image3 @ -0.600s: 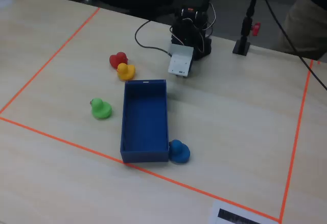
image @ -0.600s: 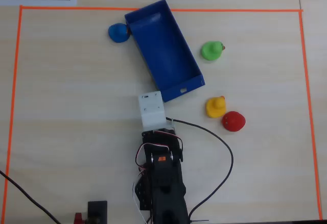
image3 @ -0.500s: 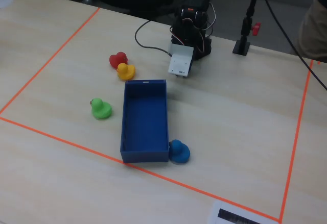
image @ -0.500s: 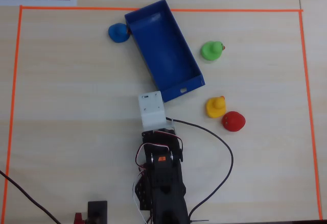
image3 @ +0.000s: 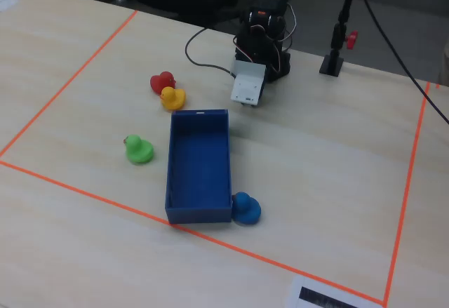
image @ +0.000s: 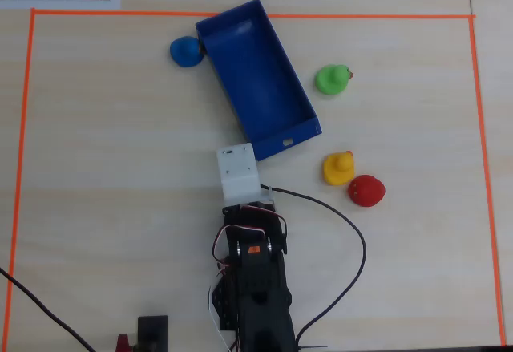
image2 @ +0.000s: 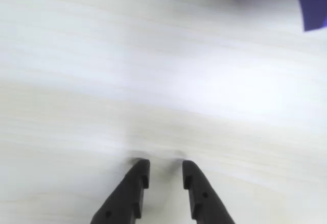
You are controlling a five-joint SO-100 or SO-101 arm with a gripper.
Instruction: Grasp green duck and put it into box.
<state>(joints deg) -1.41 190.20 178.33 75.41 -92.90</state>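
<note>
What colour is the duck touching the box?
Blue; the duck shows best in the fixed view, against the box.

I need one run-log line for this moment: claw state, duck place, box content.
claw: slightly open, empty, over bare table | green duck: on table, beside box, untouched | box: empty | step: grasp not begun

Small bright green duck [image: 332,79] sitting upright on the table, apart from the empty, long dark blue box [image: 258,75], which lies diagonally to its left in the overhead view.
</note>
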